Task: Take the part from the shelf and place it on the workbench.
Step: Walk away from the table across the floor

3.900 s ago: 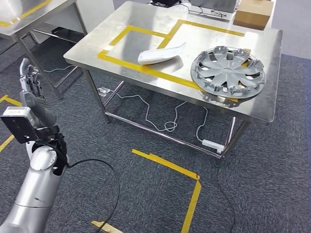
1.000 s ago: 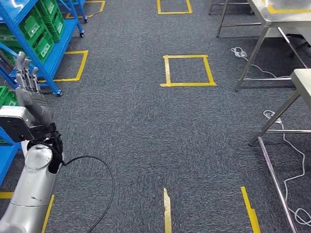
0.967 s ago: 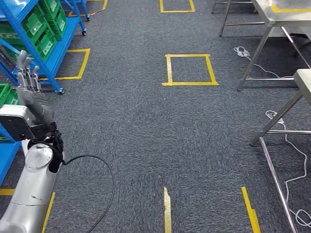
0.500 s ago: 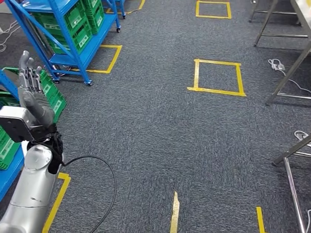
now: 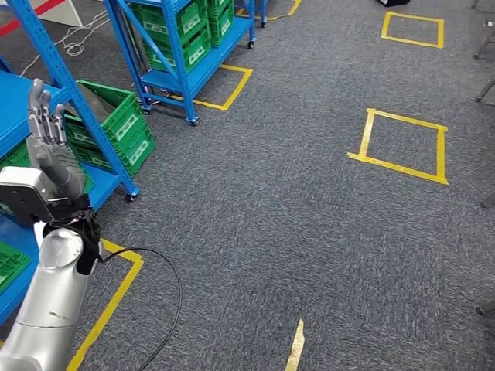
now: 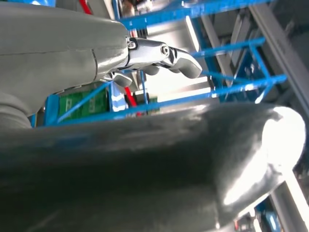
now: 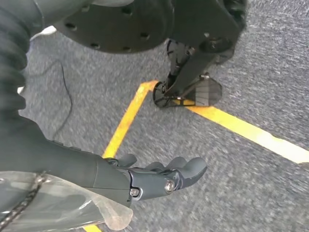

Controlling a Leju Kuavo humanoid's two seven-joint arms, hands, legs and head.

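View swung toward blue shelf (image 5: 175, 46), workbench gone

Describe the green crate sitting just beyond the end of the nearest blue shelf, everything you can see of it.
The green crate is an open-topped plastic bin with ribbed, slotted walls and a white label on its side. It sits in a stack on the floor just beyond the end of the blue shelf, behind a slanted blue brace. A flat greyish piece lies inside it; what it is cannot be told. Another green crate sits just below and beside it. Nothing grips it; the left hand is raised nearer the camera.

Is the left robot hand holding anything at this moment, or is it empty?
Empty. The left robot hand is raised beside the blue shelf with its fingers extended and apart; nothing sits between them in either view.
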